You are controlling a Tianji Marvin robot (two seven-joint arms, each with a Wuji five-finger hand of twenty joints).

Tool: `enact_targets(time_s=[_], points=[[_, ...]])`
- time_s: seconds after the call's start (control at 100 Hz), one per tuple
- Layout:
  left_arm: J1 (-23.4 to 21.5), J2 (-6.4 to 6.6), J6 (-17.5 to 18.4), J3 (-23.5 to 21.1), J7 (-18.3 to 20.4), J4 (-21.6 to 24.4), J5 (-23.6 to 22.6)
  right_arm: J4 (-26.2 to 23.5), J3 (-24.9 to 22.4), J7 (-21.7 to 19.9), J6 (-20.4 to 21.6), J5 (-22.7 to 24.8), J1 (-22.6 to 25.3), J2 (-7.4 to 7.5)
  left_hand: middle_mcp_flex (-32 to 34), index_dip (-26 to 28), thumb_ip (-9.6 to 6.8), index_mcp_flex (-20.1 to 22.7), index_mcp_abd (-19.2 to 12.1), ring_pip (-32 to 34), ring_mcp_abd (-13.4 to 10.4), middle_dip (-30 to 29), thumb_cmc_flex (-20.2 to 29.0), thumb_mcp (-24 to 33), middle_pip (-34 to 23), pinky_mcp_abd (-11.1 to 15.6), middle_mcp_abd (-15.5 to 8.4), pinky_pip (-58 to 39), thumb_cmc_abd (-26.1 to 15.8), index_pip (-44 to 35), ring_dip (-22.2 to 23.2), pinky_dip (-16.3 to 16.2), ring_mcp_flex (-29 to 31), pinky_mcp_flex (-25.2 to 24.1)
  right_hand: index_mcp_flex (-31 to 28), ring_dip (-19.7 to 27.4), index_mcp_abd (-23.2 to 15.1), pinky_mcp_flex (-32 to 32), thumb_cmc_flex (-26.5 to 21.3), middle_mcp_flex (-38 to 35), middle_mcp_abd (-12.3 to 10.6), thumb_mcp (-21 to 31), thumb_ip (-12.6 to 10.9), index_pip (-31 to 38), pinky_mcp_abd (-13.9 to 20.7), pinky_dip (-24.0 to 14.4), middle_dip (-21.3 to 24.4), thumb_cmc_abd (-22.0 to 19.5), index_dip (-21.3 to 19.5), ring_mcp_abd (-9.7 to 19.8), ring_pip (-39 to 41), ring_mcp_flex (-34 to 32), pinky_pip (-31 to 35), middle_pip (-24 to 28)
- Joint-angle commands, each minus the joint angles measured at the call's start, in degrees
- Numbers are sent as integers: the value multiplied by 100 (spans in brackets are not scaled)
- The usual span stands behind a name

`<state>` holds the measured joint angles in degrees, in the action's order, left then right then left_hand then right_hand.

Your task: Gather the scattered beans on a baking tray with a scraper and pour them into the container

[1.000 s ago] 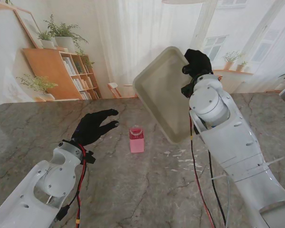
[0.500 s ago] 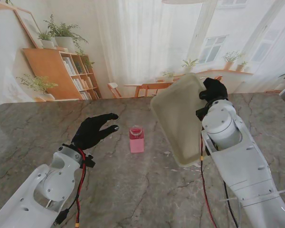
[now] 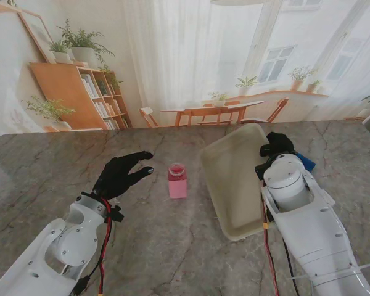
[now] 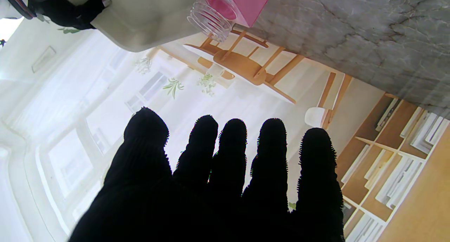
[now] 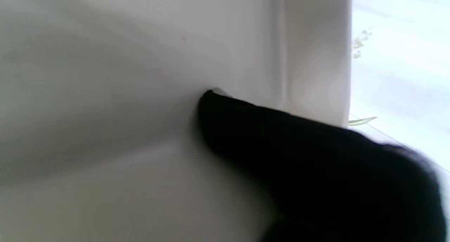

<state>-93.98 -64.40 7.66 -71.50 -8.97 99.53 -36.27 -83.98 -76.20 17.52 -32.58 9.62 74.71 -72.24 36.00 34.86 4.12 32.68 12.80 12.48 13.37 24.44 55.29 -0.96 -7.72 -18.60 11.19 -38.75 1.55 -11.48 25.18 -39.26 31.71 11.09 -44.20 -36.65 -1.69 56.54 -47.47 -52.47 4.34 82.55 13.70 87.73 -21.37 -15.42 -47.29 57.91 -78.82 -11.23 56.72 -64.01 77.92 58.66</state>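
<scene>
The cream baking tray [image 3: 231,185] is held tilted above the table, right of the pink container [image 3: 177,180]. My right hand [image 3: 276,147] is shut on the tray's right rim; the right wrist view shows a black finger [image 5: 281,147] pressed against the tray wall [image 5: 123,76]. The container stands upright with its clear neck open, seen also in the left wrist view [image 4: 232,2] beside the tray [image 4: 140,20]. My left hand [image 3: 120,172] hovers open left of the container, fingers [image 4: 228,154] spread and holding nothing. A blue object [image 3: 306,161] shows just behind my right wrist. I cannot make out any beans.
The grey marble table [image 3: 160,246] stretches across the view. My right forearm [image 3: 302,222] lies along the tray's right side. Beyond the far table edge are a bookshelf [image 3: 80,92] and wooden chairs [image 3: 222,114].
My right hand has brought the tray down from a raised, steeply tilted pose to a lower, less steep one, still above the table, moving it right and nearer to me. The left hand barely moved.
</scene>
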Motion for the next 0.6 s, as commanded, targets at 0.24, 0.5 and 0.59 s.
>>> enact_targets(time_s=[0.24, 0.5, 0.59], points=[[-61, -29, 31, 54, -22, -40, 25, 312, -10, 127, -241, -397, 129, -184, -101, -41, -171, -19, -138, -65, 7, -44, 82, -133, 55, -117, -44, 119, -219, 13, -34, -72, -126, -90, 80, -385, 189, 838, -1063, -392, -655, 740, -585, 78, 1863, -897, -371, -168, 13, 585, 1387, -478, 2239, 612], [-53, -28, -2, 99, 1, -77, 53, 713, 46, 205, -239, -677, 86, -268, -97, -41, -172, -14, -134, -60, 16, -43, 81, -133, 54, -131, -50, 121, -219, 12, -29, -74, -117, -92, 402, -358, 429, 842, -1057, -117, -390, 740, -575, -110, 1876, -875, -311, -147, 193, 560, 1433, -393, 2253, 420], [-55, -27, -8, 110, 5, -80, 49, 845, 95, 163, -195, -653, 61, -254, -93, -40, -171, -13, -139, -63, 19, -41, 79, -134, 53, -130, -50, 118, -219, 11, -28, -77, -123, -89, 539, -314, 482, 850, -1017, 56, -237, 739, -546, -320, 1873, -922, -262, -234, 350, 529, 1390, -324, 2229, 187]])
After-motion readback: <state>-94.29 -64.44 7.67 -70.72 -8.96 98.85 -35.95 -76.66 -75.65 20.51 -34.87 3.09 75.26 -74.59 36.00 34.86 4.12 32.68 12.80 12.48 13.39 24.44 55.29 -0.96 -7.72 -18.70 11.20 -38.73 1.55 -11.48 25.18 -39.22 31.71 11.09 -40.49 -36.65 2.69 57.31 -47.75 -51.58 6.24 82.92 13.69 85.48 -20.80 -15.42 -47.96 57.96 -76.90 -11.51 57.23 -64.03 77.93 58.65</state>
